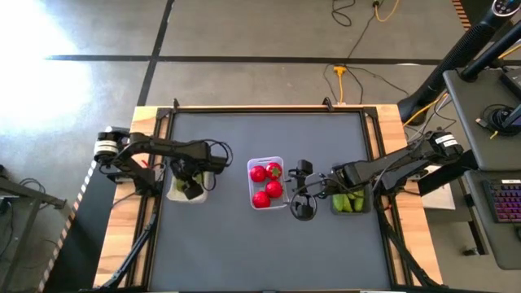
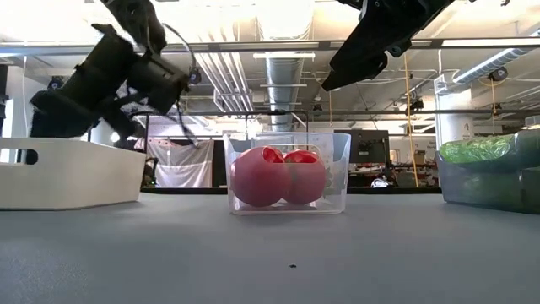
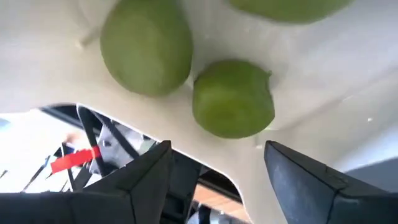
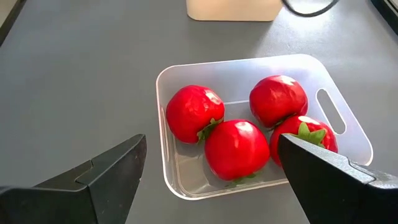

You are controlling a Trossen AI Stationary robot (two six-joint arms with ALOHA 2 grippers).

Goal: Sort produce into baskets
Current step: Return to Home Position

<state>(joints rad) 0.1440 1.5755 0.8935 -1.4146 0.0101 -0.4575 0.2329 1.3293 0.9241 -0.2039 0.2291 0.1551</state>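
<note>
Left claw point(image 3: 217, 149) spread and empty over the white basket point(image 2: 67, 173), limes point(image 3: 233, 98) inside; right claw point(image 4: 211, 146) spread above the red fruits point(image 4: 194, 112) in the clear basket point(image 4: 236, 61). Sorting looks unfinished. Next, the right claw closes.

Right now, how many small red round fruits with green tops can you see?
4 small red round fruits, all clustered in the clear plastic tray at mid-table. None shows elsewhere.

Overhead straight down, low level across, wrists close, downward
</note>
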